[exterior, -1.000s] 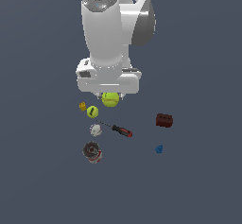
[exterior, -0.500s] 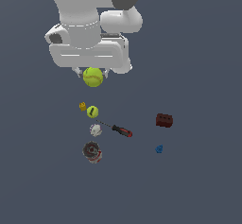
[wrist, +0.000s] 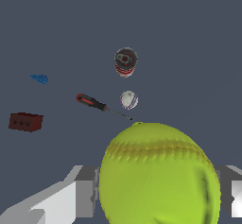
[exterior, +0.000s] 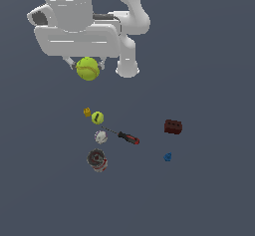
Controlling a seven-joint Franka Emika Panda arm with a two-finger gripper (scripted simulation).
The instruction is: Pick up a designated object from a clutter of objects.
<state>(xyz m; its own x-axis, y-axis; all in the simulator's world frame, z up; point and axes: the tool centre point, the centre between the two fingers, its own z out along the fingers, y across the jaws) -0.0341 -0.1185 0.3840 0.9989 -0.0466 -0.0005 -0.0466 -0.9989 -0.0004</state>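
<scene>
Simulator render of a white, smooth-shelled Panda arm holding the ball [exterior: 87, 68] clear of a flat, featureless dark grey-blue surface [exterior: 214, 195]. The gripper [exterior: 83, 64] is closed on the ball, one short grey finger [exterior: 68, 62] pressed to each side; in the wrist view the blocky grey finger [wrist: 85, 197] bases flank the ball [wrist: 160, 176], which fills the near field. The ball is a yellow-green sphere with a matte, faintly mottled skin and a curved stitched seam of darker yellow. It hangs well above the clutter, touching nothing but the fingers. Below it on the surface lie the loose items, all apart from the ball. A small orange piece [exterior: 87, 112], lumpy in outline, sits just beside a smaller yellow-green sphere [exterior: 97, 117] bearing a black mark. Near these is a whitish ball [exterior: 100, 137] with faint purple seam lines, visible also from the wrist [wrist: 128, 99]. A screwdriver [exterior: 128, 138] lies flat, its thin dark shaft pointing past the whitish ball and its ribbed handle red and black; the wrist view shows the same [wrist: 92, 102]. A dark grey round thing [exterior: 96, 159] with a red-and-white band reads from the wrist as a short cylinder [wrist: 125, 61]. Well apart, toward the exterior view's right, rest a dark red rectangular brick [exterior: 173, 126] with a row of holes and a tiny blue faceted piece [exterior: 168, 157].
</scene>
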